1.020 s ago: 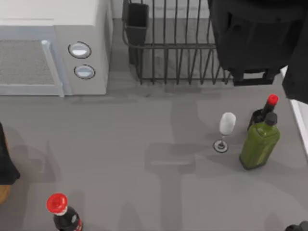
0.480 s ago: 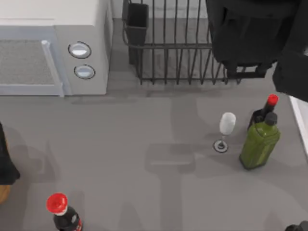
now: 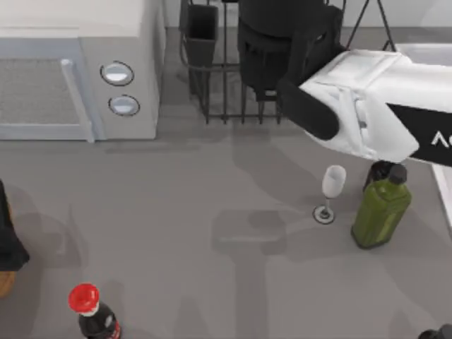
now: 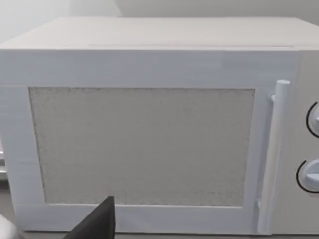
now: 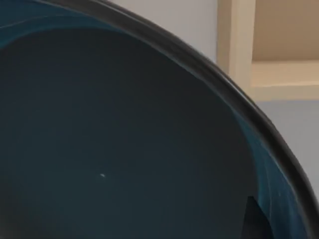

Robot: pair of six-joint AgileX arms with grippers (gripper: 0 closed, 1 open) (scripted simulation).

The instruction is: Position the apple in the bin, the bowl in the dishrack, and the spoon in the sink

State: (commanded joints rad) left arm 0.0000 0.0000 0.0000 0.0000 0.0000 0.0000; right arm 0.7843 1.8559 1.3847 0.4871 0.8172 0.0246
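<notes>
The bowl (image 5: pixel 124 139) sits right against the right wrist camera, teal-blue inside with a dark rim. A dark fingertip (image 5: pixel 255 221) lies against its inner wall, so my right gripper (image 3: pixel 282 42) is shut on the bowl. In the top view that gripper's dark end hangs over the black wire dishrack (image 3: pixel 219 85), near its dark utensil cup (image 3: pixel 202 32). The sink (image 3: pixel 443 194) shows as a pale rim at the table's right edge. My left arm (image 3: pixel 7 240) is parked at the left edge, facing the microwave. The apple, the spoon and the bin are out of view.
A white microwave (image 3: pixel 78 70) with two knobs stands at the back left. A wine glass (image 3: pixel 332 185), a green bottle (image 3: pixel 381 208) and a dark bottle (image 3: pixel 381 171) behind it stand at the right. A red-capped dark bottle (image 3: pixel 92 311) is at the front left.
My right arm has swung left from the back right corner to above the dishrack. Its white link now covers the red cap of the bottle beside the green one.
</notes>
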